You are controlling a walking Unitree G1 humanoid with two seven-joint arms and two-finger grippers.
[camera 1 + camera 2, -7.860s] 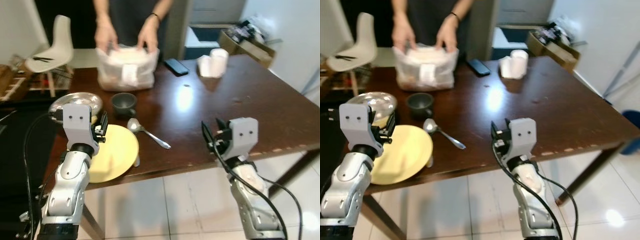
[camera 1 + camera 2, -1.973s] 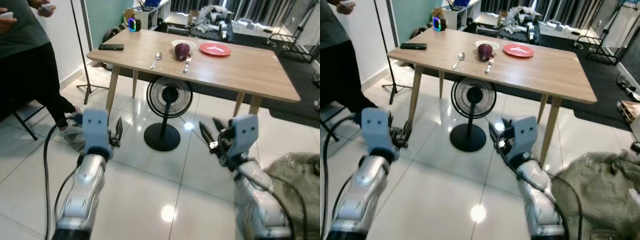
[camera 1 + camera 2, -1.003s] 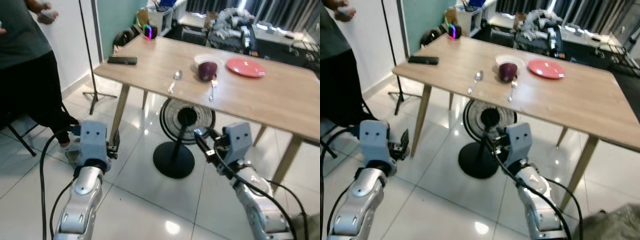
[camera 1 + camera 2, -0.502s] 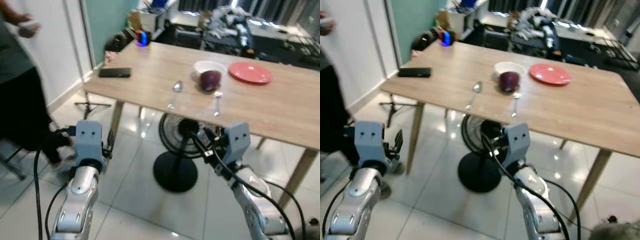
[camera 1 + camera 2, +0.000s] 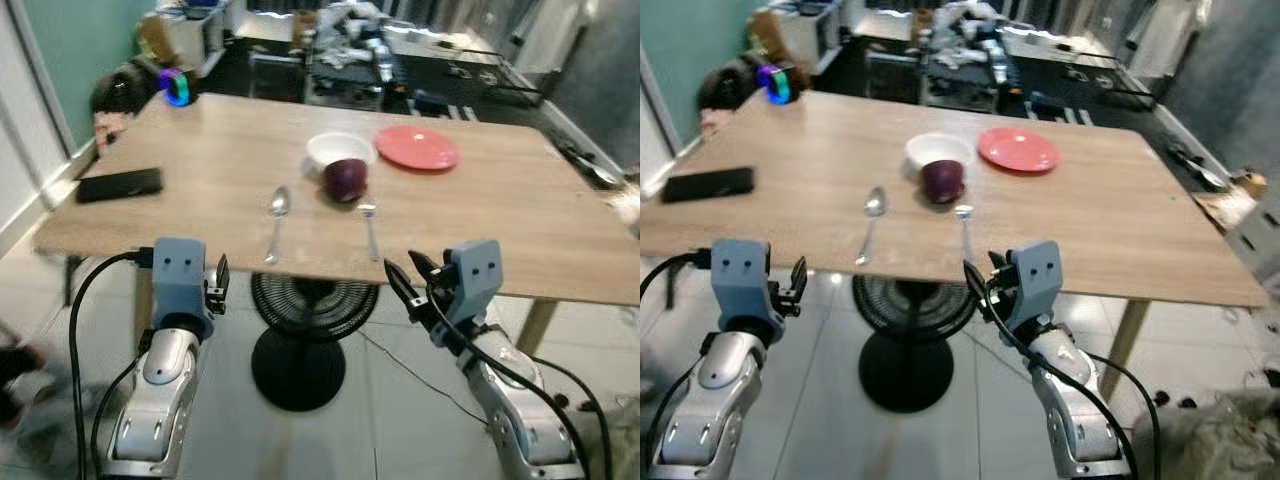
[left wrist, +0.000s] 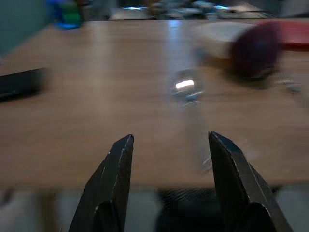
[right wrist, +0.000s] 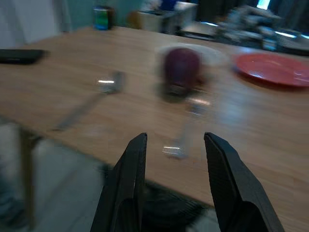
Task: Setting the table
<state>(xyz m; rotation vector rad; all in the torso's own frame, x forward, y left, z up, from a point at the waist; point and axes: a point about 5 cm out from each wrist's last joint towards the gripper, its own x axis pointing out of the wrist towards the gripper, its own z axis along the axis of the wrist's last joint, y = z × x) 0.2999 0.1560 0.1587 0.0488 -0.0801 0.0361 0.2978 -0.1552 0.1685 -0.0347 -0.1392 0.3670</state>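
On a light wooden table point(image 5: 500, 230) lie a spoon point(image 5: 277, 207) and a fork point(image 5: 369, 224), near the front edge. Behind them stands a dark purple cup point(image 5: 345, 180) against a white bowl point(image 5: 338, 149), with a red plate point(image 5: 418, 148) to the right. My left gripper point(image 5: 219, 278) is open and held above and before the table's front edge; in its wrist view the left gripper point(image 6: 170, 137) faces the spoon point(image 6: 184, 87). My right gripper point(image 5: 408, 279) is open too; in its wrist view the right gripper point(image 7: 175, 136) faces the fork point(image 7: 186, 125) and cup point(image 7: 181, 66).
A black phone point(image 5: 119, 184) lies at the table's left end and a glowing gadget point(image 5: 178, 87) at its far left corner. A pedestal fan point(image 5: 310, 305) stands on the floor under the table. Clutter and dark furniture lie beyond the far edge.
The camera has come closer to the table and faces it squarely; the person at the left has passed out of view. Both grippers are held as before, open.
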